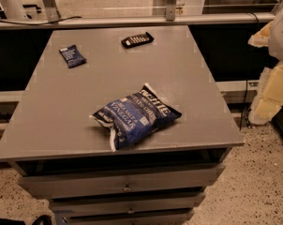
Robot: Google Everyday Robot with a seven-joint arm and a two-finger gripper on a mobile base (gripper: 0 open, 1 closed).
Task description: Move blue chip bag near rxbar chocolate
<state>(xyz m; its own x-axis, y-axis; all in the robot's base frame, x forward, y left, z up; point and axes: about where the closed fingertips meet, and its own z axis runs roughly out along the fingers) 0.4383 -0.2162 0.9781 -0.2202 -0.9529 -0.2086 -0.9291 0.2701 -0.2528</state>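
The blue chip bag is a large crinkly dark-blue bag with white lettering. It lies flat near the front edge of the grey table, a little right of centre. The rxbar chocolate is a small black bar wrapper lying at the far edge of the table, in the middle. My gripper shows as a pale shape at the right edge of the camera view. It is beyond the table's right side, far from both the bag and the bar, and holds nothing that I can see.
A small flat dark-blue packet lies at the far left of the table. Drawers run below the table's front edge. A rail runs behind the table. Speckled floor lies to the right.
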